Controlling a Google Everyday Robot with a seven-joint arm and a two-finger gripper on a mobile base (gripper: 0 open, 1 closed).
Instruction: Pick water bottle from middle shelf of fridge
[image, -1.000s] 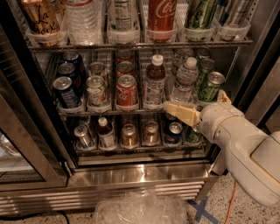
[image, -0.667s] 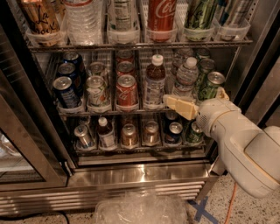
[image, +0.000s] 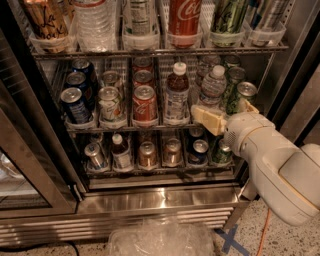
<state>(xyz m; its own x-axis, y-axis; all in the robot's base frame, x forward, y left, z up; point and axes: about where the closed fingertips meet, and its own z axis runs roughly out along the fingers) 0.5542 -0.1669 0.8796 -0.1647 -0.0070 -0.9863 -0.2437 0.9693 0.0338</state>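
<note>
Flanking water bottle (image: 212, 86): brown bottle (image: 176, 95), green can (image: 233, 89); pincer (image: 223, 110) in front.

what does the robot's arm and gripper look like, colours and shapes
The arm is a bulky, rounded off-white shell in smooth segments with thin seams; no markings or cables show on it. The gripper, at the right end of the middle shelf near the water bottle, has two flat, wedge-shaped fingers in pale cream-yellow.
</note>
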